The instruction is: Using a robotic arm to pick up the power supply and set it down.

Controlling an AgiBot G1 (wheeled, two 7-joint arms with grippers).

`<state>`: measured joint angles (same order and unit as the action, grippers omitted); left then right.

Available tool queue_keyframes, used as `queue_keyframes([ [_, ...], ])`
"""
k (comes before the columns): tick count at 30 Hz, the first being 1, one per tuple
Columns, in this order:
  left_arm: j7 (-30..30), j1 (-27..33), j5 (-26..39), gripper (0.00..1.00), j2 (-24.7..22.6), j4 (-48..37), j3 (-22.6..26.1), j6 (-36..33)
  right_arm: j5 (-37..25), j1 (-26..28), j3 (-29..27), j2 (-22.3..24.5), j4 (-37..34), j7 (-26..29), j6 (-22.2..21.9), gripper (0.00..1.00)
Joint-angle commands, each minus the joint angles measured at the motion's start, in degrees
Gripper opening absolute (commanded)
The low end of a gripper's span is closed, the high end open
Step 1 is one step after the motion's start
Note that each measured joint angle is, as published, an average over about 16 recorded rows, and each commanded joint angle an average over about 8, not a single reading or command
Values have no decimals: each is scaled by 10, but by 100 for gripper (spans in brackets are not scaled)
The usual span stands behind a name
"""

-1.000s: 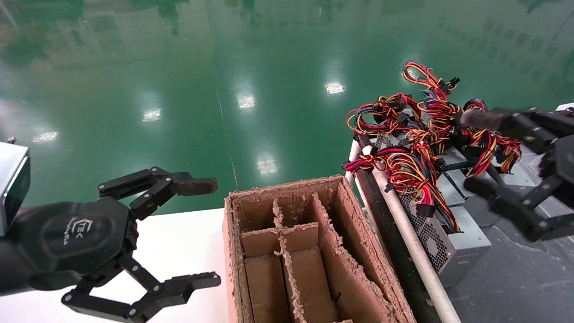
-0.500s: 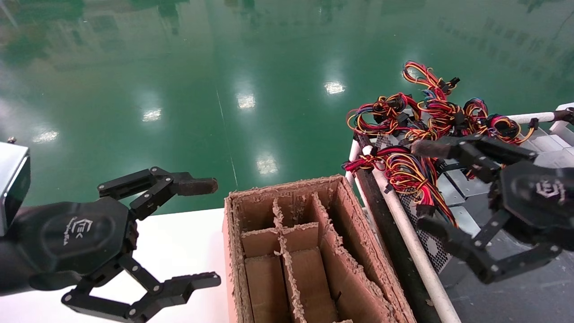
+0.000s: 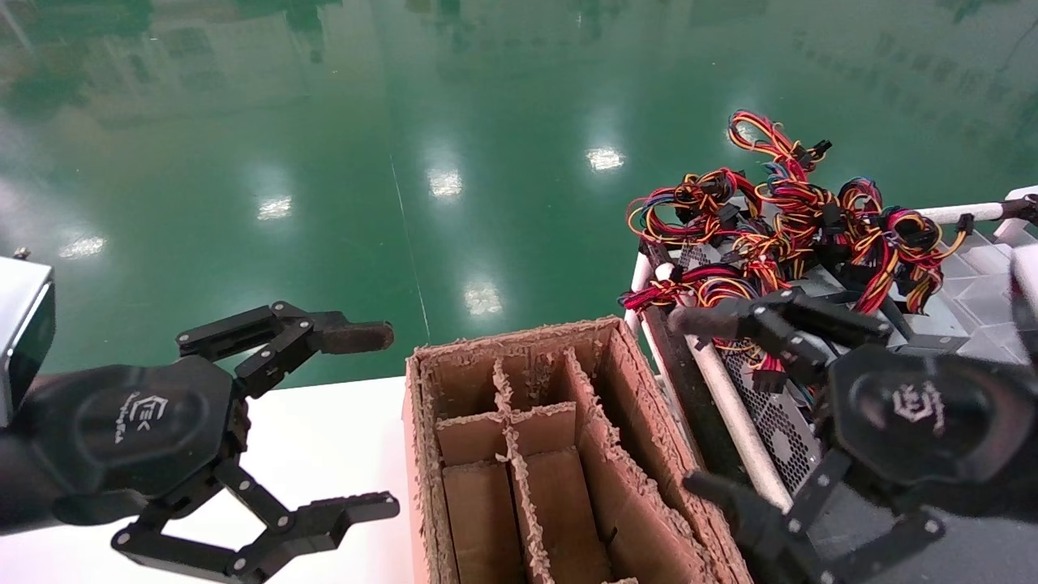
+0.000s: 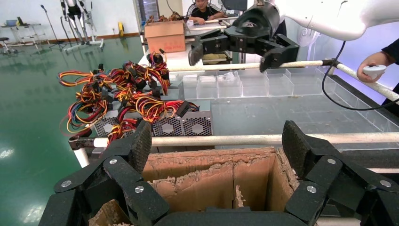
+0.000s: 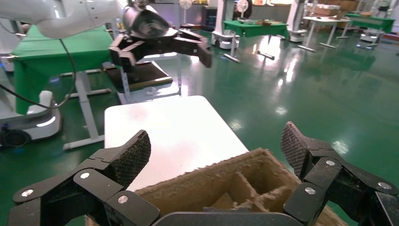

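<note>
I see the power supply (image 3: 778, 422), a grey metal box with a perforated side and red-yellow wires, among several on the cart beside the cardboard box (image 3: 568, 454). My right claw (image 3: 705, 405) is spread, empty, beside it; my left claw (image 3: 365, 422) is spread over the white tabletop (image 3: 324, 454).

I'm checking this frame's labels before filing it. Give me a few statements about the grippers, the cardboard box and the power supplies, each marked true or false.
1. The right gripper holds a grey metal power supply. False: it is open and holds nothing.
2. The left gripper is open over the white table. True.
3. The brown cardboard divider box holds a power supply. False: its visible compartments are empty.
4. Red, yellow and orange wires lie tangled on the power supplies. True.
</note>
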<state>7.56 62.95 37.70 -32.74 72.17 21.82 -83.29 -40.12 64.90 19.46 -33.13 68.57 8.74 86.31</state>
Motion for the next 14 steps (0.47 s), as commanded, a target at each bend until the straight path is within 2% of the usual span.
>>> queue_keyframes([
  [1, 0, 0, 0, 100, 0, 0, 0, 0, -5, -9, -9, -5, 13, 5, -2, 100],
  [14, 0, 0, 0, 100, 0, 0, 0, 0, -21, -41, -43, -24, 62, 23, -7, 100],
])
